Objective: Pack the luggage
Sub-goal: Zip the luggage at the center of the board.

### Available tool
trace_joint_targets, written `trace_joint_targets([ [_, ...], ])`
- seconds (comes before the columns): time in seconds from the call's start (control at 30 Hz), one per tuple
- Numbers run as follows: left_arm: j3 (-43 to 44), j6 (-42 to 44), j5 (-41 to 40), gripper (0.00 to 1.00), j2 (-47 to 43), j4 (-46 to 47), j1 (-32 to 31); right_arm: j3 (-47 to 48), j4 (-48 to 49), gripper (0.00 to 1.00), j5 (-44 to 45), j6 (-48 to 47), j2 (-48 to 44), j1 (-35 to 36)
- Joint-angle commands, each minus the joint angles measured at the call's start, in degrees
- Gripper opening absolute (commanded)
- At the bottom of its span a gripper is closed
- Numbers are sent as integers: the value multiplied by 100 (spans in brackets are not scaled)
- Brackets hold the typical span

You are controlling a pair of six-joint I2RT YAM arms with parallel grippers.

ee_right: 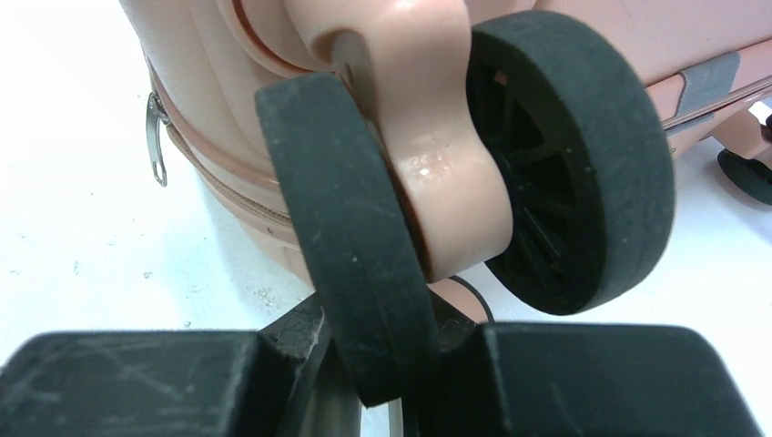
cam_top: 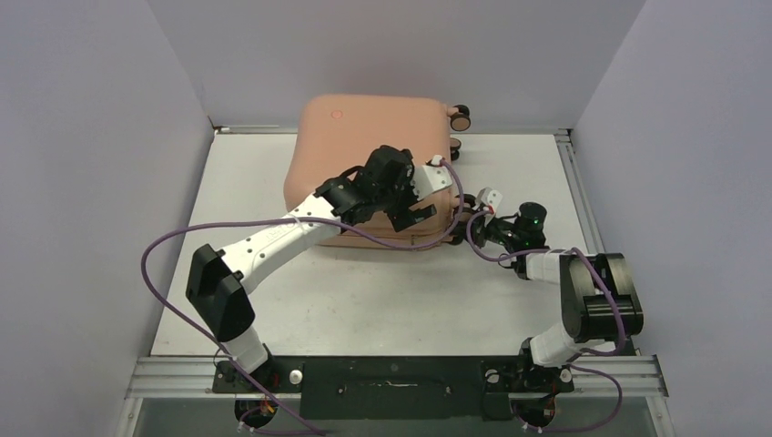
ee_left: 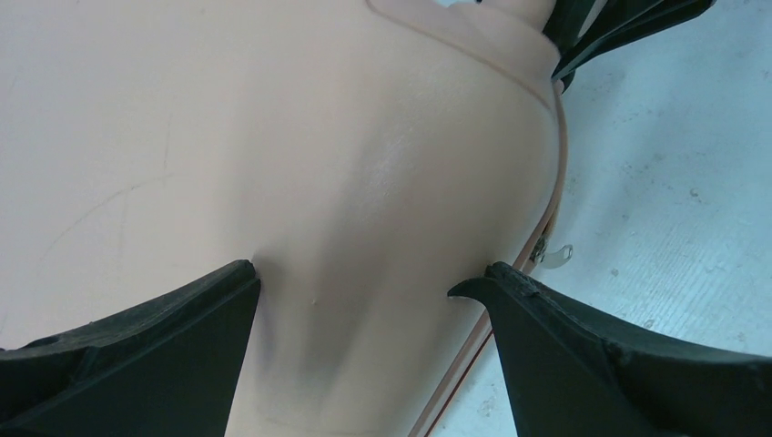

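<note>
Top external view shows the luggage (cam_top: 355, 146), a peach-pink hard shell, lying flat and shut at the far edge of the desk (cam_top: 364, 300), about midway along it, with its small red logo (cam_top: 336, 115) facing up. Two of its wheels (cam_top: 460, 116) stick out at its far right corner. Its near right corner is covered by both arms, so the wheels there cannot be made out from above.

In the right wrist view the shell (ee_right: 209, 55) is cut off at the top. A pink fork carries two black tyres, the front tyre (ee_right: 346, 228) and the rear tyre (ee_right: 573, 155). A metal zip pull (ee_right: 157, 137) hangs on the left above the white desk (ee_right: 73, 228). The lower edge of the front tyre shows in full in front of the fingers.

The right pincer (ee_right: 387, 364) has its jaws nearly shut behind that front tyre, not clamping it. From above, the right pincer (cam_top: 466, 218) sits at the case's near right corner, low by the desk.

The left pincer (cam_top: 421, 196) hangs over the top of the case near its right edge. In the left wrist view the left pincer (ee_left: 364, 278) is spread wide and holds nothing. Its two black fingertips (ee_left: 241, 273) lie right at the smooth shell (ee_left: 273, 137), though whether they press on it cannot be told. The same zip pull (ee_left: 551, 250) shows at the shell's edge, partly blurred.
</note>
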Motion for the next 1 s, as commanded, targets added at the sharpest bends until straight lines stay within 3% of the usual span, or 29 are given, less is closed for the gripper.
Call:
trace_joint_targets([
  [0.0,404,-165,-285,96,286,291,-312,-316,393,5,-266,-298,-554,79],
  [0.4,906,-709,-1226,96,1193,687,-547,-641,512,5,-166,-76,-1091,154],
  [0.47,1073,-789,-1242,96,1330,654,-553,-626,593,5,248,127,-1172,158],
  [0.57,1223,-839,-1082,96,1392,524,-553,-457,458,5,1570,415,-1283,167],
  [0.73,1339,-790,-413,96,1233,210,-546,-200,35,5,3114,-51,-1331,183],
  [0.97,1963,-650,969,96,1376,-302,-477,376,-300,5,4266,443,-1061,168],
])
